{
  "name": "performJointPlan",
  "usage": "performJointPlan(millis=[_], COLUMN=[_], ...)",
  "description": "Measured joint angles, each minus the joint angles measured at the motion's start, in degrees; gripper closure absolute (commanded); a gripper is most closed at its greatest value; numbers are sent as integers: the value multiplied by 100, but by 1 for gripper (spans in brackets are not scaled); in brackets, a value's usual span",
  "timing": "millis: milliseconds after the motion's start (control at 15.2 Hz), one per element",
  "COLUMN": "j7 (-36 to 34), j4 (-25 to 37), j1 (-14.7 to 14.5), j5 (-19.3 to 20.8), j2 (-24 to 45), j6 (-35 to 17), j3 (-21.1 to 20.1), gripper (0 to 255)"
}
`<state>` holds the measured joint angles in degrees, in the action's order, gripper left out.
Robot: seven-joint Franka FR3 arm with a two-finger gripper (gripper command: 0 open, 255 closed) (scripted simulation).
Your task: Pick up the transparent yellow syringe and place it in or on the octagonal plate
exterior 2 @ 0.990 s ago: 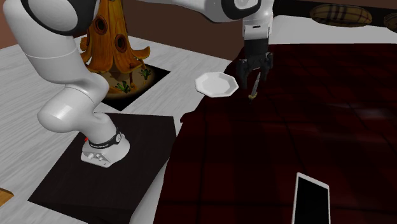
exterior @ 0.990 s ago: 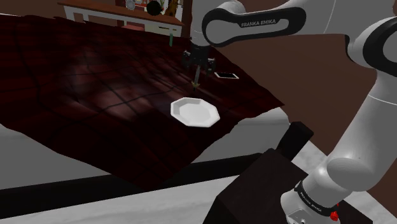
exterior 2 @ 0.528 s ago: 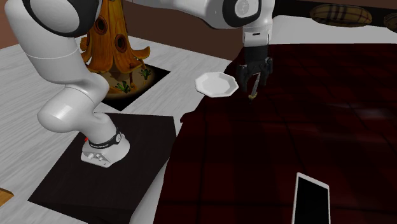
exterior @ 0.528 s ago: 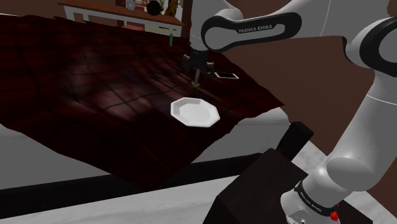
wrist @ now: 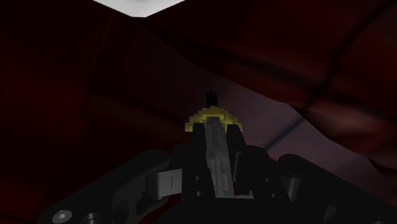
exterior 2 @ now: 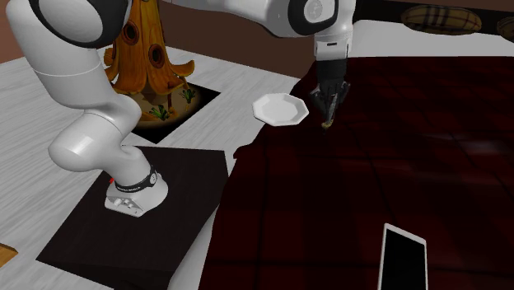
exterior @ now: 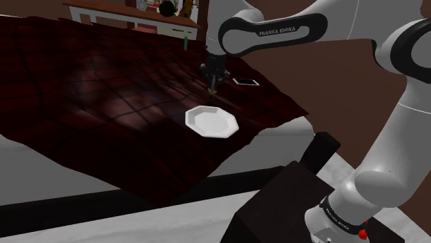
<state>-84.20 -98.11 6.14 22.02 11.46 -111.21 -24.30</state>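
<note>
Syringe (wrist: 216, 153) and claw (wrist: 214, 137) are joined: the black fingers are pressed together on the pale barrel, and a yellow flange and dark tip stick out beyond them. In the shoulder view the claw (exterior: 213, 80) holds the syringe (exterior: 213, 88) upright, tip down, on the dark red checked cloth (exterior: 103, 83) on the bed. It stands just beyond the white octagonal plate (exterior: 195, 117), towards a phone (exterior: 246, 82). In the second exterior view the syringe (exterior 2: 328, 123) stands just beside the plate (exterior 2: 280, 109), on its right. The tip touches the cloth.
</note>
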Motion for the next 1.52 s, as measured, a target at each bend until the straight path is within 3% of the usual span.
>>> performJointPlan(millis=[396, 1518], j7=[14, 282], j4=[25, 1055], j1=[1, -87], j5=[-9, -142], j2=[-10, -102], j6=[33, 1118], j3=[-2, -70], gripper=[255, 255])
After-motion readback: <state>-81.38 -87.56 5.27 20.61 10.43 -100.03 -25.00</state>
